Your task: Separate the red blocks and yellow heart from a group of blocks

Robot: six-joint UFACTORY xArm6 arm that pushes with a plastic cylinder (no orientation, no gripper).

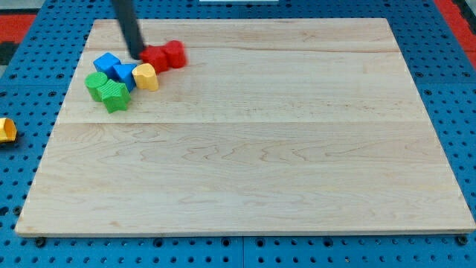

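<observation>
My tip stands at the view's upper left, just left of the two red blocks. One red block touches the tip's right side and the other red block sits right of it. The yellow heart lies just below the red blocks, against a blue block. A second blue block lies to the left. Two green blocks sit below the blue ones. The rod rises out of the view's top.
The wooden board lies on a blue pegboard. A yellow block lies off the board at the view's left edge.
</observation>
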